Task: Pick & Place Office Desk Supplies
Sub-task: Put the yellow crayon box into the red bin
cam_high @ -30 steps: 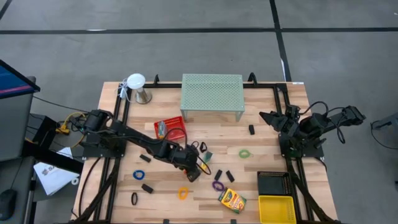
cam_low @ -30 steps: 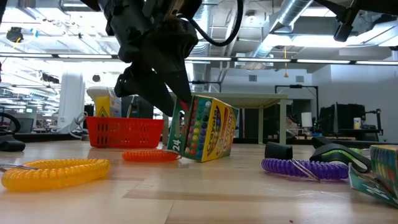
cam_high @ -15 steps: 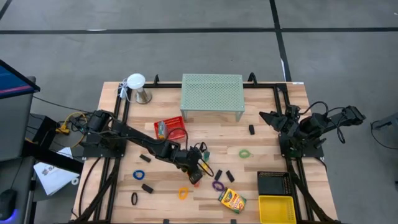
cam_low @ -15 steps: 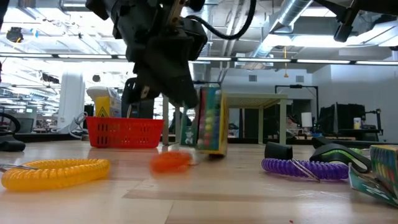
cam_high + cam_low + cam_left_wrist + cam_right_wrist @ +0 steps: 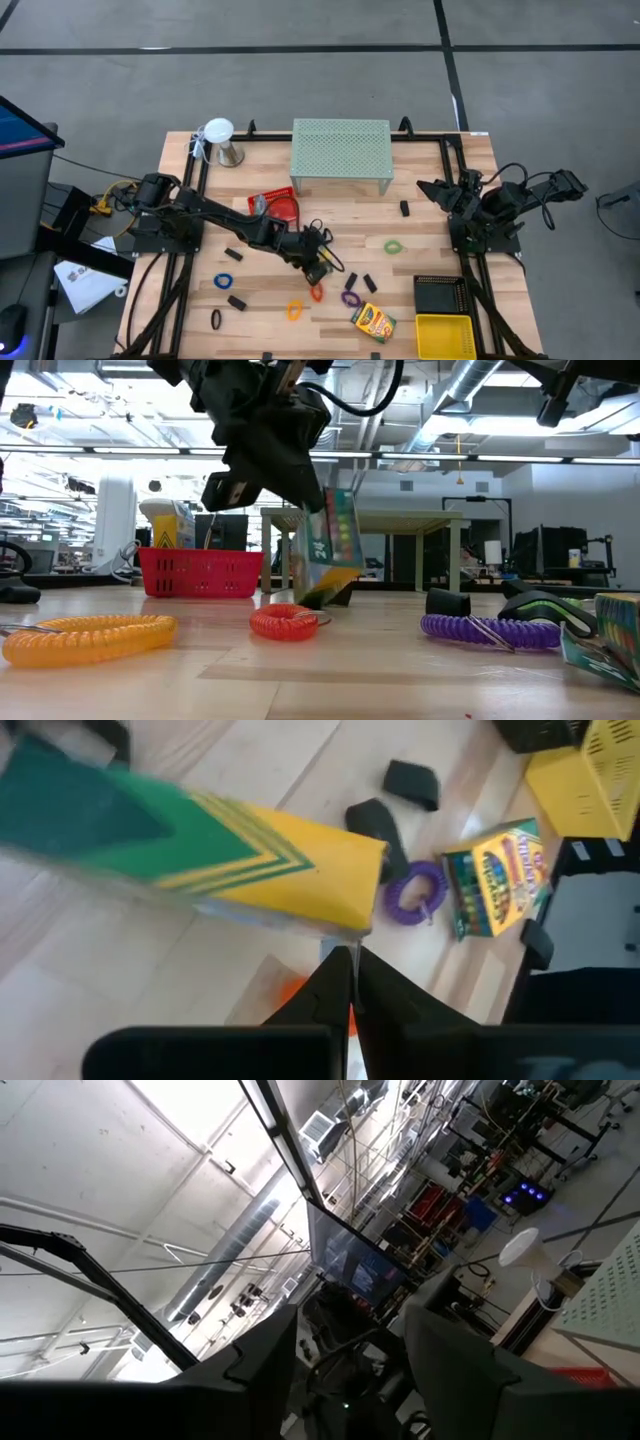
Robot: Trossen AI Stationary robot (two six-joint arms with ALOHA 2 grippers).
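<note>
Wooden counter (image 5: 420,230) carries a mint-green mesh shelf (image 5: 341,153) at its back edge and a red basket (image 5: 279,208) nearer the middle. Left claw (image 5: 318,262) sits near the centre, fingers pressed together, with a tilted crayon box (image 5: 330,548) against it, one corner on the wood; whether it is held I cannot tell. A second crayon box (image 5: 372,322) lies near the yellow tray (image 5: 445,335). Right claw (image 5: 428,188) waits at the right side, fingers parted.

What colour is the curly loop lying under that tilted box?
Orange-red loop, clearest in the low view.
</note>
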